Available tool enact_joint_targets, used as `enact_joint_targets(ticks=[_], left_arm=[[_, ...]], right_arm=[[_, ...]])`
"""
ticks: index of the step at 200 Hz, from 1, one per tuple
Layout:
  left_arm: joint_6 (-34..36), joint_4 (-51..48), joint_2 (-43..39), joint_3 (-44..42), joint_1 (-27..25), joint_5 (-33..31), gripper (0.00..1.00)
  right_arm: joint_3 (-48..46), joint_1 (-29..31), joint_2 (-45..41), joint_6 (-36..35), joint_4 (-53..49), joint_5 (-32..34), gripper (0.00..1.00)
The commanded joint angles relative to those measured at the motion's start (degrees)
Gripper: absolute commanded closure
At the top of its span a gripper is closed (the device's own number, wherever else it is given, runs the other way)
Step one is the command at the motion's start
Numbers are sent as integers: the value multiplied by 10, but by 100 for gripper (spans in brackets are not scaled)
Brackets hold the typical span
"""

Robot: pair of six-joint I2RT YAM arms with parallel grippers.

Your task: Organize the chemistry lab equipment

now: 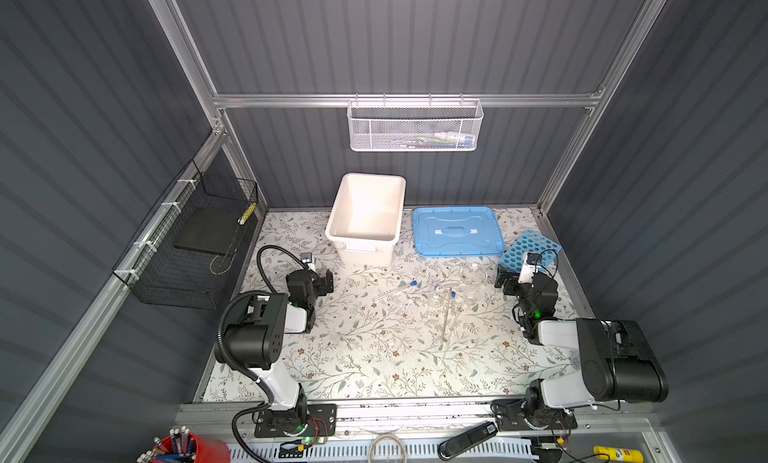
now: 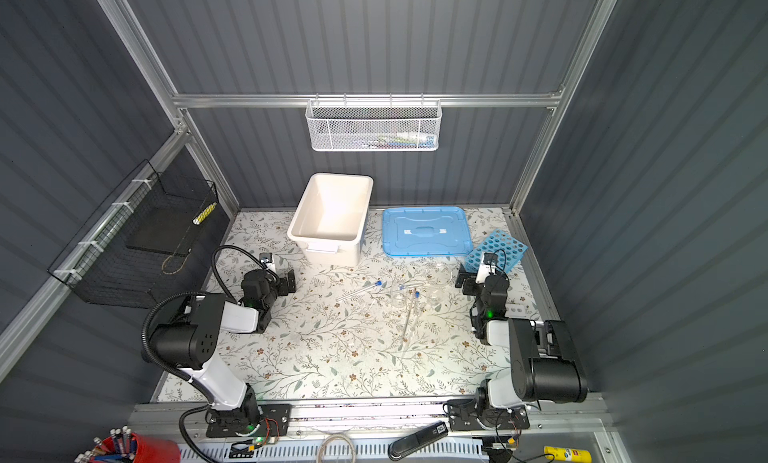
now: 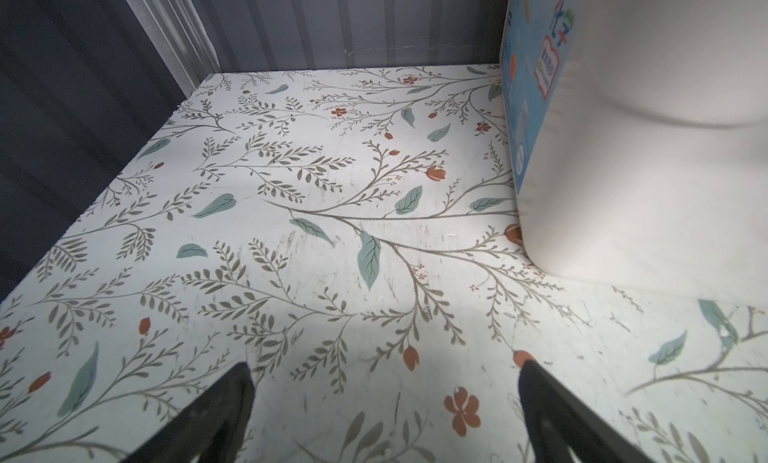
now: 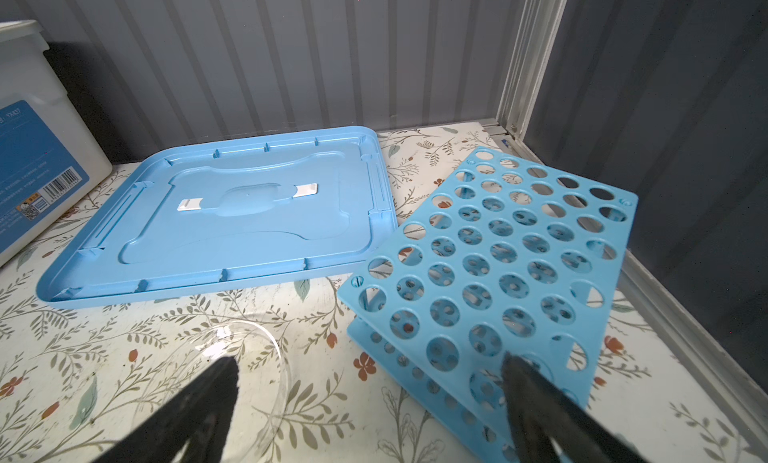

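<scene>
The sky-blue rack stands at the far right of the tabletop, set askew to the walls, with one corner just beside the blue lid, which lies flat against the back wall. Left of the rack and nearer the middle sits a loose cluster of clear beakers, faint in both top views. A blue-capped test tube lies flat to the left of the cluster, apart from it. A second capped tube lies among the beakers, cap toward the back wall. The glass rod cannot be made out. The right gripper hangs low between the cluster and the rack. In the right wrist view the right gripper has its jaws spread wide and holds nothing; one jaw overlaps the rack, contact cannot be told, and the other overlaps a clear beaker rim. The left gripper is well apart from the glassware, near the white tub. In the left wrist view the left gripper has its jaws fully spread over bare tabletop, empty, the tub beside them.
</scene>
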Motion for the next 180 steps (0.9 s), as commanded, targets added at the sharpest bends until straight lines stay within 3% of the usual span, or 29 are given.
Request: enact_joint_targets(ticks=[1, 100, 180], left_arm=[[-7, 1, -2, -3, 4, 6, 0], [-4, -11, -36, -11, 4, 7, 0], [-33, -208, -127, 39, 3, 15, 0]], right_arm=[[6, 0, -2, 0, 2, -6, 1], [-17, 0, -27, 5, 29, 7, 1], [-3, 0, -159, 18, -118, 28, 1]])
